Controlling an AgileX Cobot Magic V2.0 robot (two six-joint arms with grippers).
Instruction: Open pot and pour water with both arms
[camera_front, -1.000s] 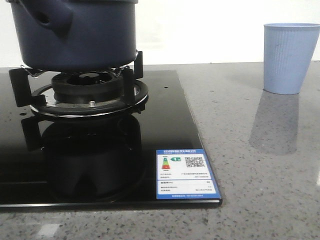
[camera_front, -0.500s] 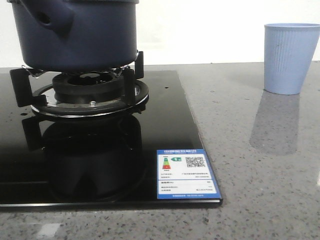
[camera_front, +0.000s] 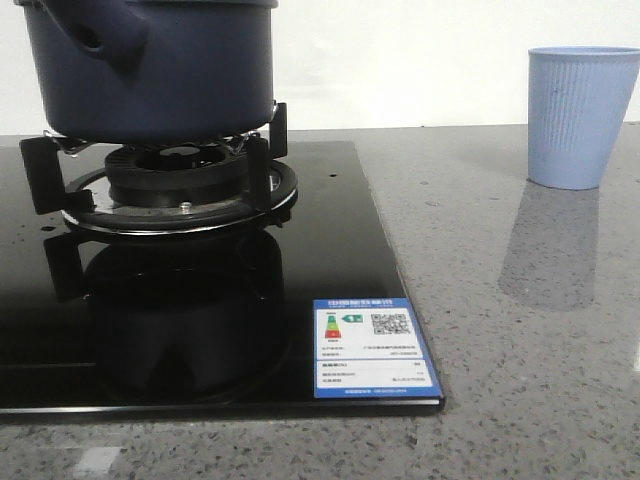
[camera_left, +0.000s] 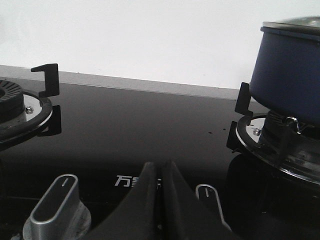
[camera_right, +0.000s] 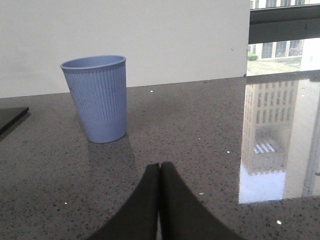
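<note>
The dark navy-blue pot (camera_front: 170, 70) stands on the burner grate (camera_front: 165, 185) of the black glass hob, its stubby handle (camera_front: 100, 35) at the near left. It also shows in the left wrist view (camera_left: 290, 75), with a lid rim on top. My left gripper (camera_left: 160, 167) is shut and empty, low over the hob's front between two knobs, apart from the pot. My right gripper (camera_right: 160, 167) is shut and empty, low over the grey counter, short of the pale blue ribbed cup (camera_right: 97, 97). Neither gripper shows in the front view.
The black hob (camera_front: 330, 270) carries a blue energy label (camera_front: 367, 347) at its near right corner. The cup (camera_front: 580, 115) stands on the grey stone counter at the far right. A second burner (camera_left: 20, 107) and silver knobs (camera_left: 57, 205) are in the left wrist view.
The front view has shifted very slightly; the pot, the cup and the hob keep their places.
</note>
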